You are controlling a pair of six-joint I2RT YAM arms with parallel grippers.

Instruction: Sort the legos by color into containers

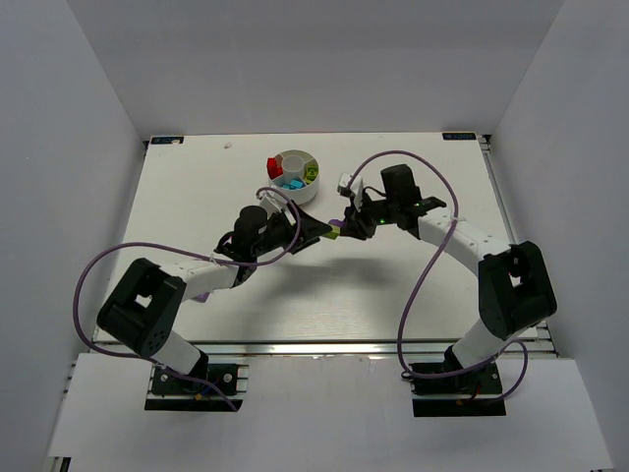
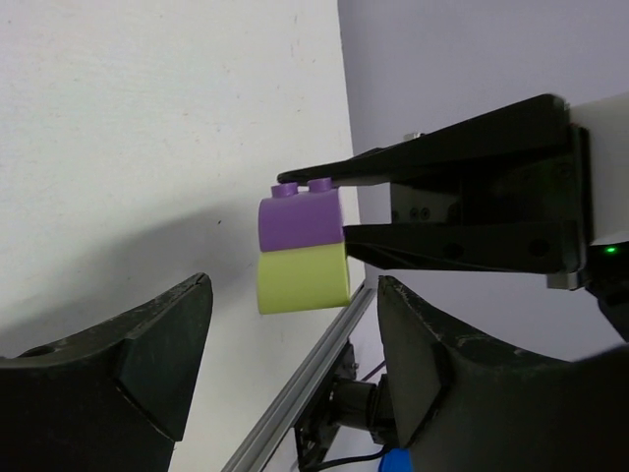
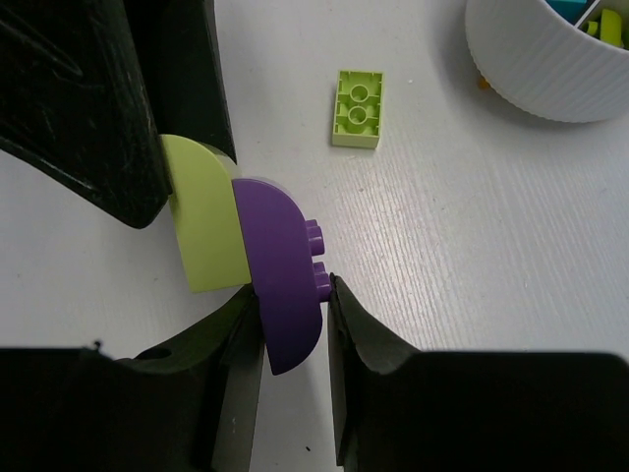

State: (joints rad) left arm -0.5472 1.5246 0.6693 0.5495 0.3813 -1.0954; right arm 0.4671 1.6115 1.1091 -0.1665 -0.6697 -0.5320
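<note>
My right gripper (image 3: 292,305) is pinching a purple brick (image 2: 300,221). One finger presses on its bumpy top and the other on its flat side. A lime green brick (image 3: 204,216) is stuck to the purple one, on the side away from my right fingers.

My left gripper (image 2: 295,290) is spread wide. The lime green brick sits in the gap between its two fingers. From the right wrist camera it looks like one left finger may touch the brick, but I cannot be sure.

Both bricks hang above the table (image 3: 472,246). A loose lime green brick (image 3: 358,108) lies flat on the table just past my right fingertips. The white dish (image 3: 550,59) sits farther out, past that brick and off to one side, with red, blue and lime bricks in it.
</note>
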